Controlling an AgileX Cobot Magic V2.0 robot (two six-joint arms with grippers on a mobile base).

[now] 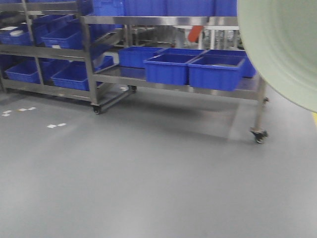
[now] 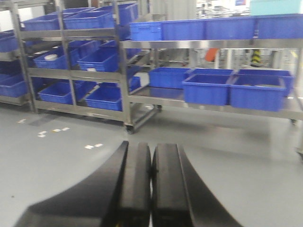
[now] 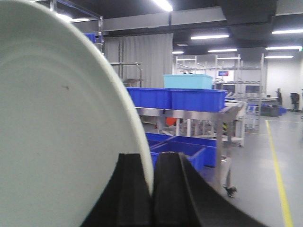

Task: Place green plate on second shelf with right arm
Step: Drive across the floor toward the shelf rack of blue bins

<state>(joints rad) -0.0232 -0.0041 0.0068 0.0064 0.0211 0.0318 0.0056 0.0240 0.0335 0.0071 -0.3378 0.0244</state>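
Two claws are showing, one per wrist view. Right claw (image 3: 152, 163) is clenching on the rim of the green plate (image 3: 61, 132), one finger lying against each face. The plate is standing on edge and filling the left half of that view. Left claw (image 2: 151, 158) is sitting clenched, pads touching, with nothing between them.

In the front view the plate (image 1: 282, 49) is hanging in the air at the upper right, close to the camera. It is well apart from the steel rack (image 1: 173, 85) and its blue bins (image 1: 215, 72), and is not lying on any level. I am not managing to tell which level is the second shelf.

Handling, my judgement:
- Plate is looking stiff and matte, probably light, so the pinch is not deforming it.
- Matte finish is likely offering fair friction, but a rim-only pinch is leaving the whole disc overhanging. It may be pivoting between the pads if swung fast.
- If ceramic, it is risking a chip on any knock against a steel rail.
- Rim is the only sensible hold, and the low raised lip is giving the pads something to bear on.

Writing:
- None is reading on plate, bins or claws.
- Small blue sign (image 3: 222, 73) far off is too small to read.
- White tags (image 1: 56, 125) on the floor (image 1: 148, 188) are showing no legible text.
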